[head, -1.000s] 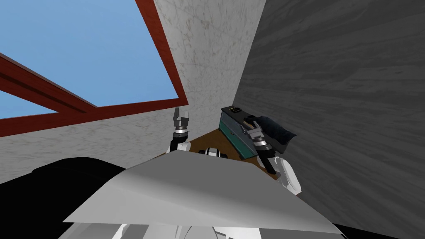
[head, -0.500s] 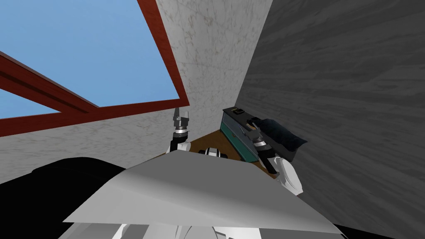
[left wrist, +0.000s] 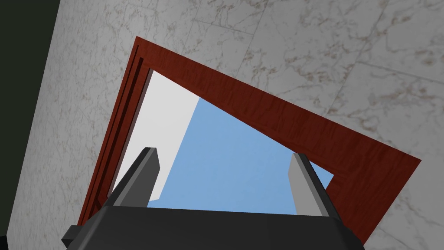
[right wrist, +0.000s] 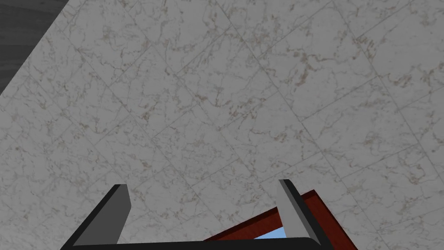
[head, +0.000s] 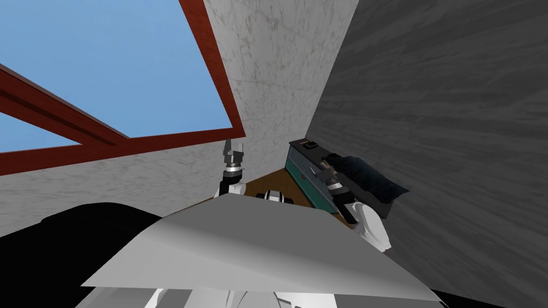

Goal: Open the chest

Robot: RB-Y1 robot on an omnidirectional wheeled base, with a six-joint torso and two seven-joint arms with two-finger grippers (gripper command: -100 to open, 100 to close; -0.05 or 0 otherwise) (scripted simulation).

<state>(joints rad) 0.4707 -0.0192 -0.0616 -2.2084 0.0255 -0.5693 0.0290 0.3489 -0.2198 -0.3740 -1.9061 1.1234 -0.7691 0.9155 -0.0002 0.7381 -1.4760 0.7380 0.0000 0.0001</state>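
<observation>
The chest (head: 305,181) stands in the corner by the dark wall (head: 439,128), its front still shut beside my right gripper (head: 322,167), whose fingers are wide and hold nothing, like my left gripper (head: 234,143), so I judge opening it is still left.

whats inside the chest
The inside cannot be seen. The chest shows its teal front, and its dark top lies flat along the dark grey wall. The shut front hides the inside.
</observation>
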